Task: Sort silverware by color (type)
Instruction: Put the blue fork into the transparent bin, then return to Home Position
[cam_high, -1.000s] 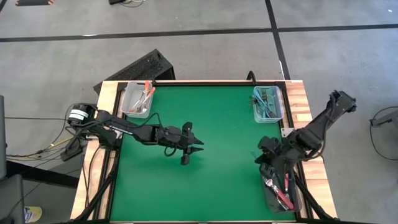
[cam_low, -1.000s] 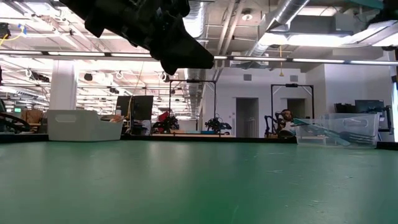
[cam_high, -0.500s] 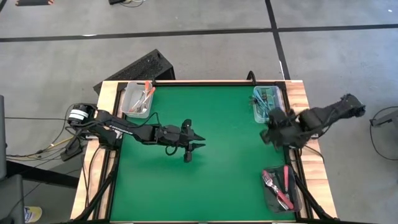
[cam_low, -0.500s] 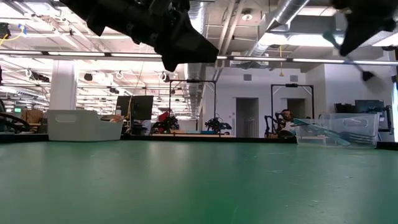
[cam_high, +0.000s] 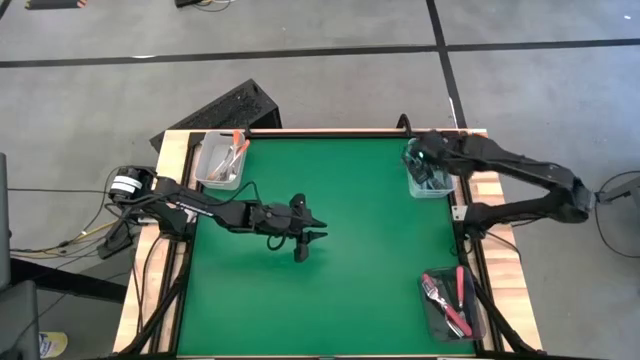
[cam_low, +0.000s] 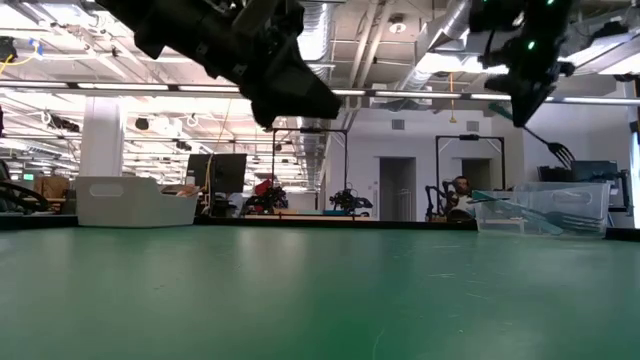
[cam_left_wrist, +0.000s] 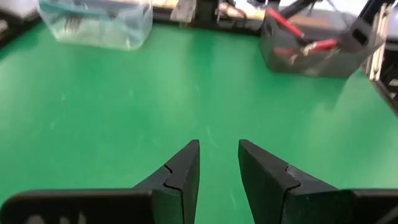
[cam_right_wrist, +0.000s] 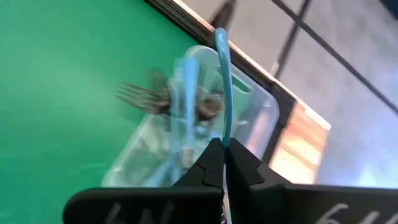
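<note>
My right gripper (cam_high: 424, 157) is shut on a light blue fork (cam_right_wrist: 222, 81) above the clear bin (cam_high: 446, 190) at the table's far right, which holds several blue-handled forks (cam_right_wrist: 180, 124). In the low view the gripper (cam_low: 525, 100) hangs high, and a tined end (cam_low: 560, 155) shows below and beside it. My left gripper (cam_high: 318, 229) is open and empty above the middle of the green table, and its fingers (cam_left_wrist: 186, 171) stand apart over bare mat. My right gripper pinches the fork's slim blue handle (cam_right_wrist: 224, 134) between its two fingertips. The handle reaches on past the fingertips, along the fingers, to a rounded end (cam_right_wrist: 219, 34). The fork is lifted clear, above the clear bin.
A clear bin with orange-handled forks (cam_high: 222, 160) stands at the far left corner. A dark bin with pink-red forks (cam_high: 452, 300) stands at the near right, and it also shows in the left wrist view (cam_left_wrist: 311, 46). The green mat between the bins is bare.
My right gripper has gone from over the dark bin at the near right toward the table's far edge, up to above the clear far-right bin, carrying the blue fork clear of the table.
</note>
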